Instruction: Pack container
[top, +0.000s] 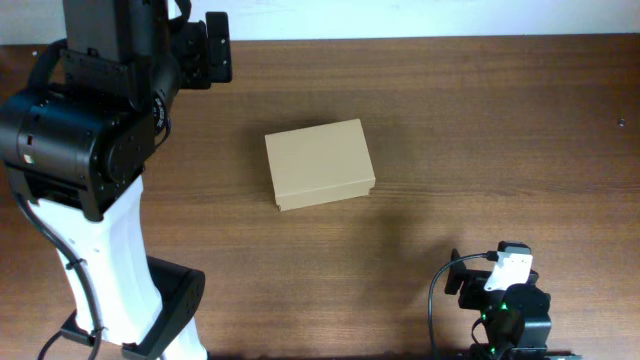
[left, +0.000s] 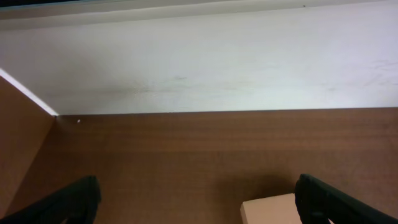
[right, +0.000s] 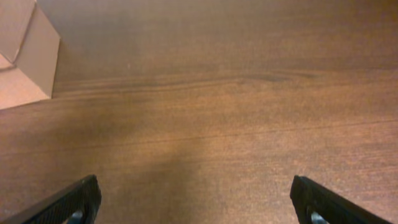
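Running along the far side of the dark-brown wood-grain bench (top: 480, 120) is a pale white strip (top: 400, 18), and the bench's far edge meets it in a straight line across the overhead view. The small rectangular light-brown cardboard box (top: 320, 166) lies near the middle of the bench, a little left of centre, with bare wood on all four sides. To its right the wood lies open out to the frame's edge, and in front of it open wood reaches toward the near side. The black-and-white left arm (top: 90, 150) fills the left side, well apart from the box, its head up by the far edge. The black right arm (top: 505, 305) sits low at the near right, also well apart from the box.

In the left wrist view the left jaws stand spread wide, one dark finger (left: 74, 200) at each lower corner, with wood between them and the white strip beyond the far edge. A corner of the box (left: 270, 210) shows at the bottom, just beside the right-hand finger; whether they touch I cannot tell. The right jaws stand spread wide too, their dark fingertips (right: 78, 199) low in the right wrist view with bare wood between them, and the box's corner (right: 37, 56) lies far off at upper left.

The box is closed, its lid flat, its top plain and unmarked. It sits slightly turned against the bench's edges, and a thin lip line runs along its near side.
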